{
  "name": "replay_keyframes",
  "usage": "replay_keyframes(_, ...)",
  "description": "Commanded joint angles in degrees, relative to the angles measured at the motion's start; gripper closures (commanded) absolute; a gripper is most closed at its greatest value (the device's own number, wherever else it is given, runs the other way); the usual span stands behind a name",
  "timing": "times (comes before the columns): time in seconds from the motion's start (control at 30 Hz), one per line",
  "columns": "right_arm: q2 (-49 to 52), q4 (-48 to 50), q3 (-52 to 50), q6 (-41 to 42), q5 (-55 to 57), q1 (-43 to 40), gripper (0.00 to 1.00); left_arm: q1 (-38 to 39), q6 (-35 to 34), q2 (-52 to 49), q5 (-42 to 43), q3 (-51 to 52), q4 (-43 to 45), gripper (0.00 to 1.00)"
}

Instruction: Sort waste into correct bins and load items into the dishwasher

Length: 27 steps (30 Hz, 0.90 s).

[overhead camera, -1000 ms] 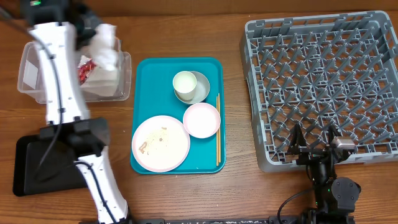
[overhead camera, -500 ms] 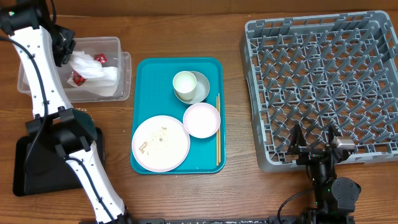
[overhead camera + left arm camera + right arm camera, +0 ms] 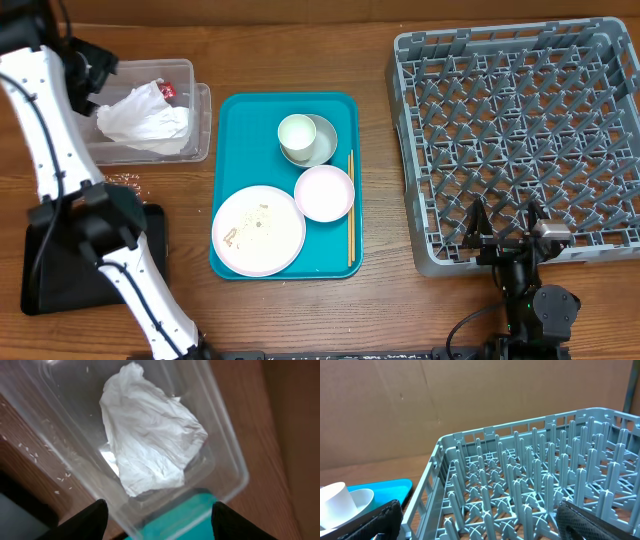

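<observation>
1. Your left fingers (image 3: pixel 90 522) stand spread apart above the clear tub (image 3: pixel 203 125), grasping nothing.
2. The crumpled white napkin (image 3: pixel 150 435) lies loose inside that tub, with a small red scrap (image 3: pixel 167 91) at its 1 o'clock edge.
3. From overhead, the tub sits at 10 o'clock from the teal tray (image 3: pixel 235 130). The black tray (image 3: pixel 40 270) sits at 8 o'clock, partly under your left arm.
4. Loose rice grains (image 3: pixel 125 180) dot the worktop (image 3: pixel 300 60) between the tub and the black tray.
5. On the teal tray, the white cup (image 3: pixel 297 135) and grey-green bowl (image 3: pixel 327 140) sit together at 12 o'clock. The small white bowl (image 3: pixel 324 192) is at 4 o'clock, the crumb-strewn plate (image 3: pixel 258 230) is at 7 o'clock, and the chopsticks (image 3: pixel 350 210) lie along the 3 o'clock edge.
6. Your right fingers (image 3: pixel 365 520) are wide apart and grasp nothing, at the 6 o'clock edge of the dish rack (image 3: pixel 520 130).
</observation>
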State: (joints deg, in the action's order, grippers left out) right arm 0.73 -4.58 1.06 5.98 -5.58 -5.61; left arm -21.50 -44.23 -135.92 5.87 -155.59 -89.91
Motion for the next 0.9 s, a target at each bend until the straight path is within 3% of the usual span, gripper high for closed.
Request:
replay_keyframes(0.0,-0.57,0.24,-0.61,-0.02,-0.07,-0.2,0.0,-0.17,6.86,10.12,2.91,-0.26,-1.66,0.33)
replay_keyframes(0.2,-0.57,0.24,-0.61,-0.02,-0.07,-0.2,0.0,0.96,8.72,19.61,-2.14,-0.22,-6.91,0.37)
replay_keyframes(0.5,-0.57,0.24,-0.61,-0.02,-0.07,-0.2,0.0,1.29,19.65,30.93,-1.79,0.96,-6.91,0.39)
replay_keyframes(0.7,-0.57,0.24,-0.61,-0.02,-0.07,-0.2,0.0,1.18,19.52,41.72,-6.4,13.11,-6.91,0.38)
replay_keyframes(0.73,-0.57,0.24,-0.61,-0.02,-0.07,-0.2,0.0,1.18,17.97,44.28,-10.29,16.94,-6.91,0.29)
replay_keyframes(0.77,-0.57,0.24,-0.61,-0.02,-0.07,-0.2,0.0,1.16,16.35,45.79,-13.2,19.37,-6.91,0.05)
replay_keyframes(0.8,-0.57,0.24,-0.61,-0.02,-0.07,-0.2,0.0,1.14,14.51,46.9,-15.67,21.35,-6.91,0.0)
replay_keyframes(0.87,-0.57,0.24,-0.61,-0.02,-0.07,-0.2,0.0,0.79,10.27,48.5,-19.32,24.83,-6.91,0.0)
